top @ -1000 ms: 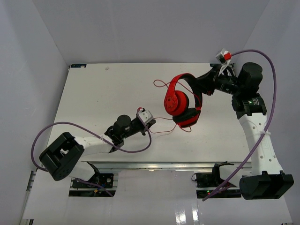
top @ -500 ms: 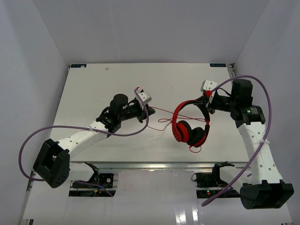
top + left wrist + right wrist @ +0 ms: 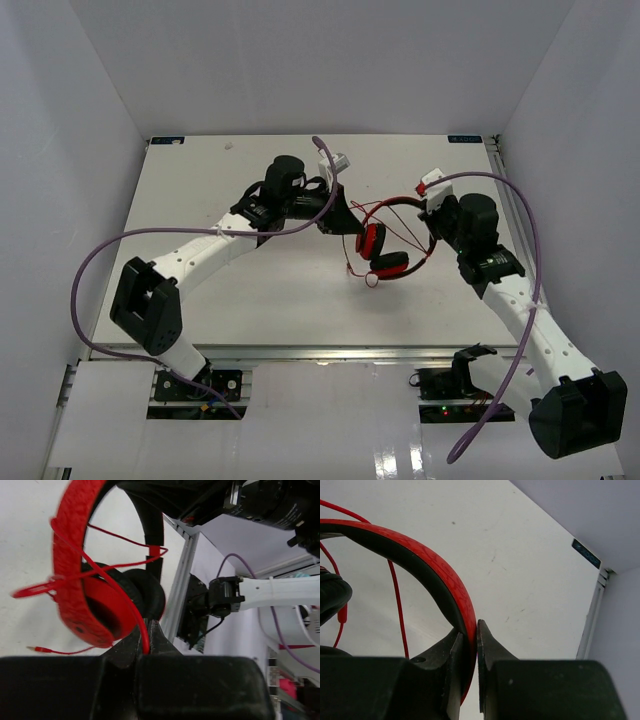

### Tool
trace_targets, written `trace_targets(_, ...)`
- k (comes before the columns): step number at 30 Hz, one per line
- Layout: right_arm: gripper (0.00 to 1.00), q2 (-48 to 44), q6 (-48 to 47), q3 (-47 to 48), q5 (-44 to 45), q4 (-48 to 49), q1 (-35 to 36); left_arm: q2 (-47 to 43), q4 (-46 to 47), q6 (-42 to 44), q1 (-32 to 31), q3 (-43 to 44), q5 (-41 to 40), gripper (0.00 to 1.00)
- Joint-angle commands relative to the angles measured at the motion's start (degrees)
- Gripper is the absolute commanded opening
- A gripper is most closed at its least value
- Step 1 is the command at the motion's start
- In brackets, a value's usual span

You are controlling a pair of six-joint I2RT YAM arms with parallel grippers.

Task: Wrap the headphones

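Headphones hang just toward 3 o'clock of the middle of the surface. The right hand, at their 2 o'clock, is clenched on the headband, evidently as an anchor. The left hand, at 10 o'clock, pinches the thin cable, apparently to lay turns around the band.

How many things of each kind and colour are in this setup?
White robot arms: 2, the left arm and the right arm
Red headphones, with their thin red cord: 1
Thick purple cables: 2, the left cable and the right cable
White table: 1
Total: 6
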Motion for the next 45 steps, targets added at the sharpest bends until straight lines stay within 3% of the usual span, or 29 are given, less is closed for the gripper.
trace_targets(1, 0.08, 1.1, 13.2, -1.5, 29.4, 20.3, 4.8, 2.4, 3.4, -15.0, -1.5, 3.2, 5.8, 0.02)
trace_targets(4, 0.08, 2.9, 18.4, -1.2, 32.5, 22.7, 6.1, 4.4, 8.5, -21.7, -3.6, 3.8, 3.4, 0.14)
trace_targets(7, 0.08, 6.2, 26.2, 1.8, 34.1, 20.7, 6.2, 6.8, 10.9, -25.1, -6.9, 6.3, -1.2, 0.19)
trace_targets(12, 0.08, 11.3, 38.2, 10.3, 31.8, 17.0, 5.9, 9.3, 10.9, -25.1, -12.1, 9.7, -11.0, 0.42)
trace_targets(16, 0.08, 14.0, 44.0, 16.2, 25.0, 12.7, 3.9, 7.0, 11.0, -19.9, -15.6, 6.4, -16.9, 0.5)
trace_targets(20, 0.08, 14.2, 49.2, 21.1, 15.6, 6.8, 0.2, 2.3, 15.9, -10.1, -18.7, -4.6, -26.3, 0.51)
trace_targets(23, 0.08, 13.7, 52.6, 23.7, 8.6, 3.3, -1.5, 0.4, 21.7, -3.4, -19.4, -13.0, -33.4, 0.47)
trace_targets(26, 0.08, 12.2, 55.2, 25.0, 2.4, 0.6, -2.5, -1.2, 32.0, 0.2, -19.4, -21.4, -38.8, 0.24)
trace_targets(30, 0.08, 10.8, 57.4, 26.4, -2.8, -1.4, -3.5, 0.3, 41.8, 3.7, -19.5, -26.3, -41.8, 0.08)
trace_targets(34, 0.08, 10.0, 58.5, 27.6, -8.2, -2.5, -4.7, 1.0, 51.9, 4.9, -19.4, -30.8, -42.6, 0.03)
trace_targets(36, 0.08, 9.1, 57.5, 27.9, -9.6, -2.8, -4.9, 0.4, 62.3, 4.7, -19.4, -35.0, -42.9, 0.04)
trace_targets(39, 0.08, 9.1, 54.9, 28.3, -8.8, -3.2, -5.0, -0.9, 70.6, 4.1, -19.4, -40.3, -39.9, 0.33)
trace_targets(40, 0.08, 9.3, 54.7, 28.4, -8.9, -3.4, -5.1, -1.3, 70.9, 4.5, -19.4, -41.3, -39.4, 0.59)
trace_targets(42, 0.08, 9.6, 54.6, 28.7, -9.7, -3.9, -5.1, -1.8, 70.9, 6.9, -19.8, -42.5, -39.8, 0.92)
trace_targets(43, 0.08, 9.6, 54.7, 28.9, -10.3, -3.9, -5.1, -2.1, 71.4, 7.7, -20.1, -43.5, -40.6, 0.98)
trace_targets(45, 0.08, 9.8, 55.5, 28.9, -11.6, -4.0, -5.0, -2.9, 75.9, 11.4, -20.6, -46.4, -43.1, 0.98)
